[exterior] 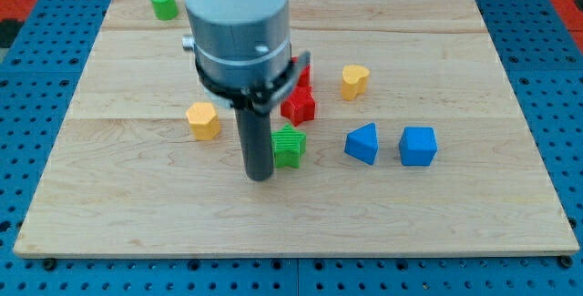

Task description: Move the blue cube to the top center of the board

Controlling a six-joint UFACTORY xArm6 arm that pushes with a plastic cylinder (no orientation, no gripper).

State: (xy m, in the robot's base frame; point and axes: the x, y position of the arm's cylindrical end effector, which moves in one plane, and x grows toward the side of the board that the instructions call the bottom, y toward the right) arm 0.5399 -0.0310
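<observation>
The blue cube sits on the wooden board at the view's right, below the middle. A blue triangular block lies just to its left. My tip rests on the board below the centre, touching or nearly touching the left side of a green star block. The tip is well to the left of the blue cube, with the star and the triangle between them.
A red star block sits above the green star, with another red block partly hidden behind the arm. A yellow block is right of centre, an orange-yellow block left of the rod, a green cylinder at top left.
</observation>
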